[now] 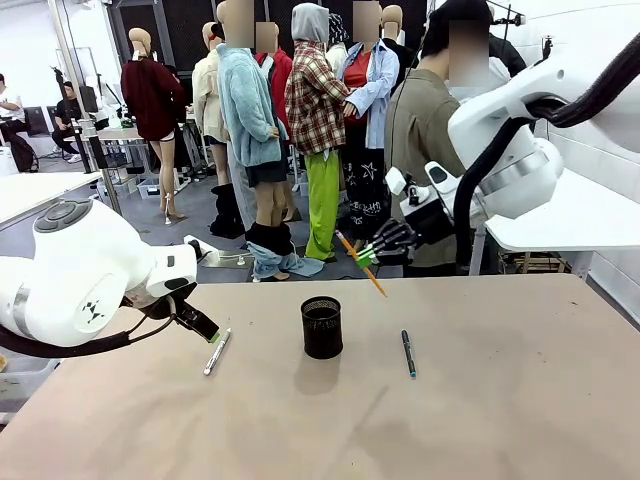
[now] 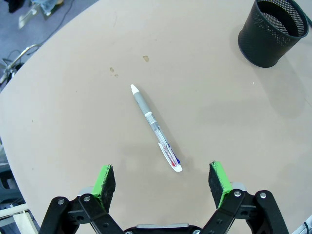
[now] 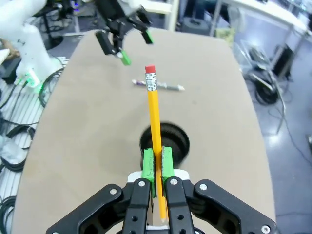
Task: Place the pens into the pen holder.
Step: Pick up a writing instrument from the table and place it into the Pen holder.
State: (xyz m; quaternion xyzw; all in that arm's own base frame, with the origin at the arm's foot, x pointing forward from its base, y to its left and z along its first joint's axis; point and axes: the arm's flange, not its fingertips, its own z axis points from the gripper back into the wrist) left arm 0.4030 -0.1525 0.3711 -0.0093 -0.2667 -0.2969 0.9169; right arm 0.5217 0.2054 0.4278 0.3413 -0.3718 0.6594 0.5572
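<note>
Right fingers (image 3: 148, 165): closed tight on a yellow pencil (image 3: 153, 114). The green pads clamp its shaft and the eraser end points away from them. In the front view the pencil hangs tilted in the air at centre frame, above and to the right of the pen holder (image 1: 321, 327) and clear of it.

Pen holder: upright at centre frame on the surface (image 1: 520, 400).

Left fingers (image 2: 104, 183): spread wide, holding nothing, low over the surface at the lower left of the front view.

White pen (image 2: 155, 127): flat on the surface, left of the holder and apart from it. In the left wrist view it lies between and just ahead of the two pads, touching neither.

Dark pen (image 1: 408, 353): flat on the surface, right of the holder, not touching it.
</note>
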